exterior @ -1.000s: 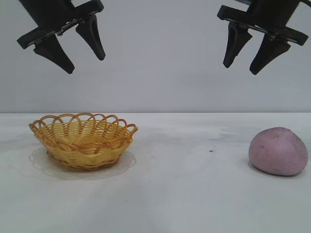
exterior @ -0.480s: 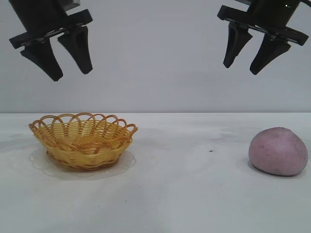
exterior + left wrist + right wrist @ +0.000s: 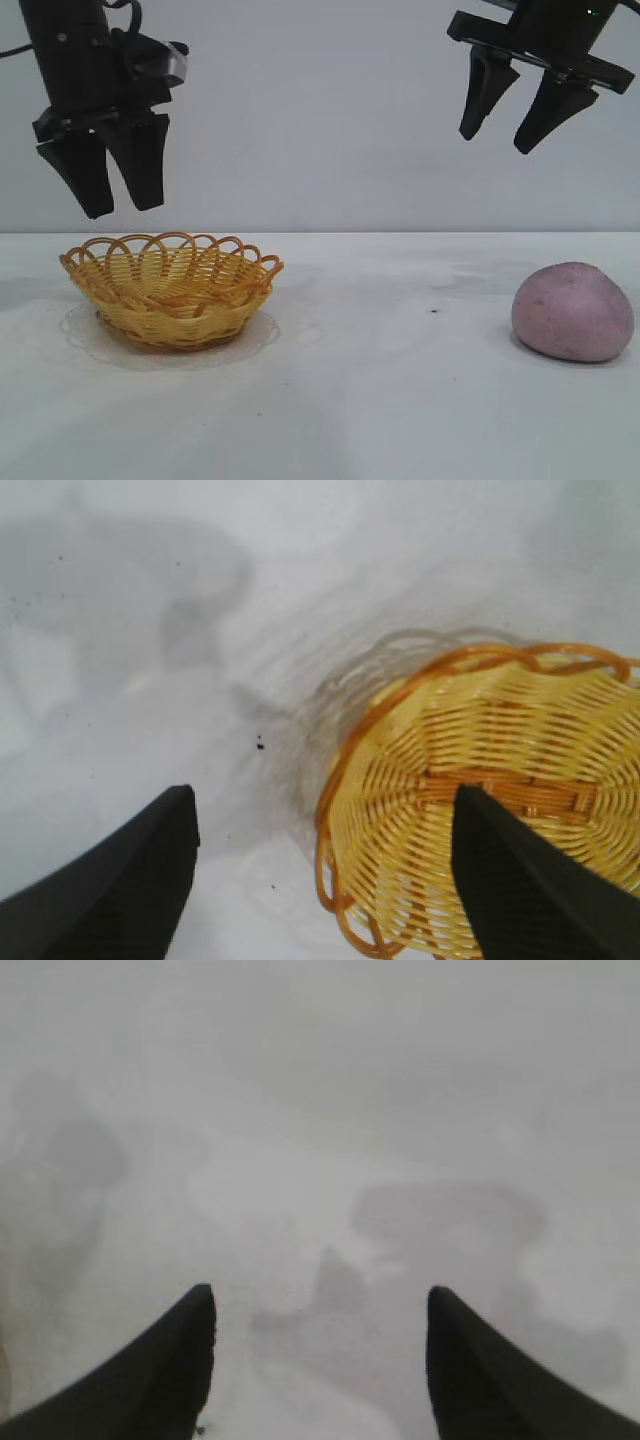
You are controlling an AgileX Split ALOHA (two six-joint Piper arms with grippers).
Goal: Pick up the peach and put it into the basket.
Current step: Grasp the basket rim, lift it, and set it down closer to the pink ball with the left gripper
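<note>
The white worktop (image 3: 400,400) carries the yellow wicker basket (image 3: 172,288) with its orange-brown looped rim, empty, toward the left. Above the basket's left edge hangs the left gripper (image 3: 118,205), fingers apart and holding nothing. Well to the basket's right and high up hangs the right gripper (image 3: 497,143), fingers likewise spread and empty. The pinkish-mauve peach (image 3: 572,311) lies far right of the basket.

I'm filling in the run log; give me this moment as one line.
left gripper: open, empty, above basket | right gripper: open, empty, raised | peach: on table, untouched
</note>
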